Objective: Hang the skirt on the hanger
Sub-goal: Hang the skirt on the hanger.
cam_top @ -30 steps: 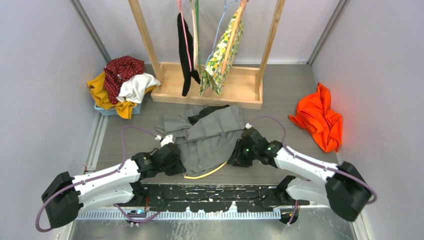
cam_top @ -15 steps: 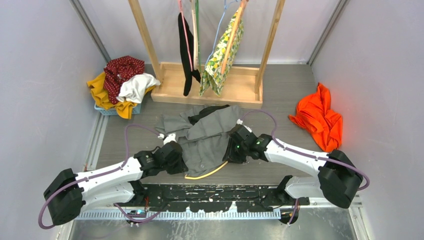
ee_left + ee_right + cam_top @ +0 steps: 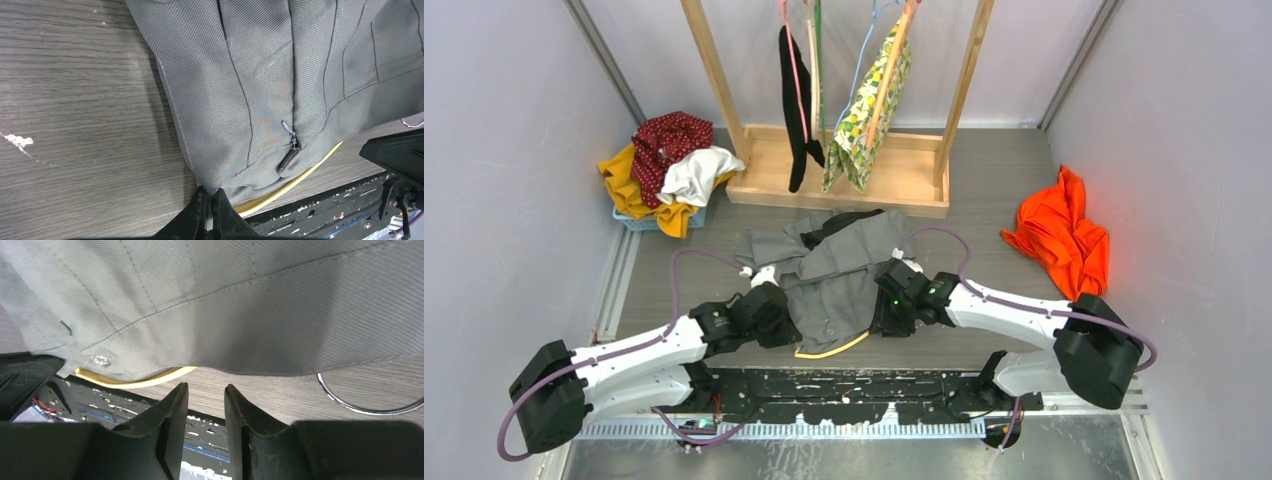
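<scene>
Motion is all on the right: the right arm (image 3: 1014,312) has edged slightly leftward over the last second, staying by the skirt's near right edge, while the left arm (image 3: 639,352) has barely shifted. Right fingers (image 3: 167,430) are released, with a clear gap and nothing between them, their tips just short of the cloth. Left fingers (image 3: 226,217) are clenched at the near left corner, apparently with a pinch of the skirt (image 3: 839,275) between them. The skirt lies flat on the desk (image 3: 984,200) between the two arms, over the yellow hanger (image 3: 832,349), which peeks out under the near hem. The skirt is on top of the hanger, not yet hung on it. Judgement: the left is anchoring and the right is lining up for a grab at the waist edge or the hanger, so the task is at an early stage. The top view gives layout only. The left wrist view adds the zip (image 3: 290,145), partly undone. The right wrist view adds a snap (image 3: 100,360) and the chrome hook (image 3: 370,412), which lies bare on the desk beside the hem and cannot be made out from above. Farther back are the wooden rack (image 3: 839,190) with hung garments, a clothes pile (image 3: 669,165) at the left, and an orange cloth (image 3: 1064,240) at the right, all well apart from the arms.
</scene>
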You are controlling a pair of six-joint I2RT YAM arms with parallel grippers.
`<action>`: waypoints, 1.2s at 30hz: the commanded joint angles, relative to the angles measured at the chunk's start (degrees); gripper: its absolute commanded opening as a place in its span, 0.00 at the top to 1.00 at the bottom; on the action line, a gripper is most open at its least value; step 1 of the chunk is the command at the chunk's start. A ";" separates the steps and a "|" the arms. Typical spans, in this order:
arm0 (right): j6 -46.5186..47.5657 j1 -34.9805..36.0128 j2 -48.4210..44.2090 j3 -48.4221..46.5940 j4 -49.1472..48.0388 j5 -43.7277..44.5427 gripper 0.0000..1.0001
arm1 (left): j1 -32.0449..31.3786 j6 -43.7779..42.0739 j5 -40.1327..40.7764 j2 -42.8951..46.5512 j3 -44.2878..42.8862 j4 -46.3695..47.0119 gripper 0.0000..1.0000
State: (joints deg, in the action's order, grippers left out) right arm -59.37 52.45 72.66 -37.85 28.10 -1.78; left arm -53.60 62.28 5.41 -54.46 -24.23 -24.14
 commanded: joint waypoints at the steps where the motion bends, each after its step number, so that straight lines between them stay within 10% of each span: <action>1: -0.07 0.37 2.50 -2.97 -0.02 2.26 0.60 | 0.12 -0.67 -0.08 1.24 0.32 3.04 1.00; 31: 3.23 0.93 14.84 -7.10 -0.37 2.68 0.56 | 0.14 -0.23 -0.49 3.21 2.41 3.81 1.00; 36: 3.32 1.07 16.29 -6.01 -3.60 1.28 0.82 | 0.11 -0.40 -0.66 2.63 2.40 4.03 1.00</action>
State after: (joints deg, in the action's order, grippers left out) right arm -57.17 52.84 86.56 -44.42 28.01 -0.23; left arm -53.60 62.48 5.28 -51.88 -21.80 -22.59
